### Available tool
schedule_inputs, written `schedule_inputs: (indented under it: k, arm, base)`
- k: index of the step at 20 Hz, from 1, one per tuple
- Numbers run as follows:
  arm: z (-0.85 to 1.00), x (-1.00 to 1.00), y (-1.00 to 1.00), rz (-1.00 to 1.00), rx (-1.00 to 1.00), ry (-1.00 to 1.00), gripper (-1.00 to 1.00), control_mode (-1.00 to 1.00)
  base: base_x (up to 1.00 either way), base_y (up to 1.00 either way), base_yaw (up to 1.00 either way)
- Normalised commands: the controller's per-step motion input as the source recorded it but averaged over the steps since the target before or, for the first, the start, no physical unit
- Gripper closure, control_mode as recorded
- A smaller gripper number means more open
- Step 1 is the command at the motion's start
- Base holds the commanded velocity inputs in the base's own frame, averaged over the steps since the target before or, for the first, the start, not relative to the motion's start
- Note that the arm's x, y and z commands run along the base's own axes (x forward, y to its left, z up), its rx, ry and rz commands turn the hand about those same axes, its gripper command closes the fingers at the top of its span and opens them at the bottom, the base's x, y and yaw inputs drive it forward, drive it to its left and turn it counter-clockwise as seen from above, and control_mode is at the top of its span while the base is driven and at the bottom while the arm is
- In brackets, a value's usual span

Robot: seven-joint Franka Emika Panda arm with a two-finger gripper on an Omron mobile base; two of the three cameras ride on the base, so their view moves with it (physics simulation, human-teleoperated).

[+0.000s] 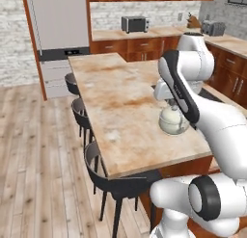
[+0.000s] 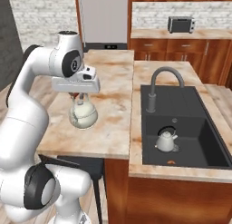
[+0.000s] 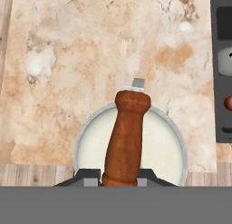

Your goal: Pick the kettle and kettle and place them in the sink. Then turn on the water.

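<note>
The white arm rises from the base, bends at a dark elbow joint and folds back down, its hand pointing straight down over the counter [image 2: 113,132] near its front edge. The gripper [image 2: 80,97] is closed narrowly on the reddish-brown handle [image 3: 124,137] of a kettle [image 2: 83,115].

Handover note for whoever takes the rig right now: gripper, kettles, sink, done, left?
Gripper: shut on the reddish-brown handle of the second kettle, over the marble island counter, left of the sink; can't tell if it is lifted clear.
First kettle: already sitting in the sink's near basin.
Tap: no water running.
Done: one kettle placed, second grasped.
Left: carry the second kettle across into the sink, release, then turn on the water.
</note>
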Motion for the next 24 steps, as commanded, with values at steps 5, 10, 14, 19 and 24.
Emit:
schedule_inputs:
  k: [5,10,14,19,24]
  arm:
    - [0.0,0.0,0.0,0.0,0.0,0.0,1.0,1.0]
    - [0.0,0.0,0.0,0.0,0.0,0.0,1.0,1.0]
    - [0.0,0.0,0.0,0.0,0.0,0.0,1.0,1.0]
    - [0.0,0.0,0.0,0.0,0.0,0.0,1.0,1.0]
    - [0.0,0.0,0.0,0.0,0.0,0.0,1.0,1.0]
  base:
    - [-0.95,-0.52,0.0]
    - [-0.46,-0.73,0.01]
    - [0.0,-1.0,0.17]
    - [0.0,-1.0,0.42]
    - [0.0,-1.0,0.34]
